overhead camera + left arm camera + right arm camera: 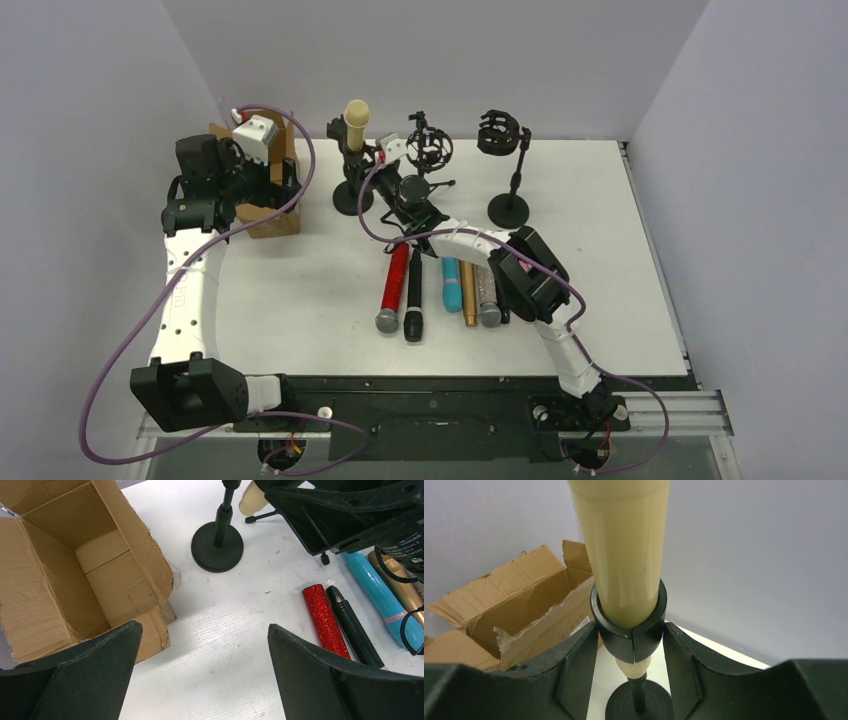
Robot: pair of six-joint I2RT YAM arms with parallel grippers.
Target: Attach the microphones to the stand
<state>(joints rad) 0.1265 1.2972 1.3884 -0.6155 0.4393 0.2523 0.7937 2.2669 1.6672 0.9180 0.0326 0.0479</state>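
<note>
Holdings, left to right.

- Room: plain grey walls point(450, 60) on three sides. A white table point(300, 320) fills the floor of it, with a black rail point(420, 385) along its near edge.
- Cardboard box point(100, 570): far left corner, flaps open.
- My left gripper point(205, 680): above the table by the box, jaws spread wide, holding nothing.
- Left stand point(350, 198): round base, upright. The cream microphone point(624, 555) sits head-up in its clip point(629, 642).
- My right gripper point(630, 630): jaws half parted, one on each side of that clip and close against it. I cannot tell whether they press it.
- Tripod stand point(430, 148): shock mount.
- Lying on the table side by side: red microphone point(395, 280), black microphone point(414, 290), teal microphone point(451, 272), gold microphone point(468, 290), glittery silver microphone point(487, 295).
- Right stand point(508, 208): round base, shock mount.
</note>
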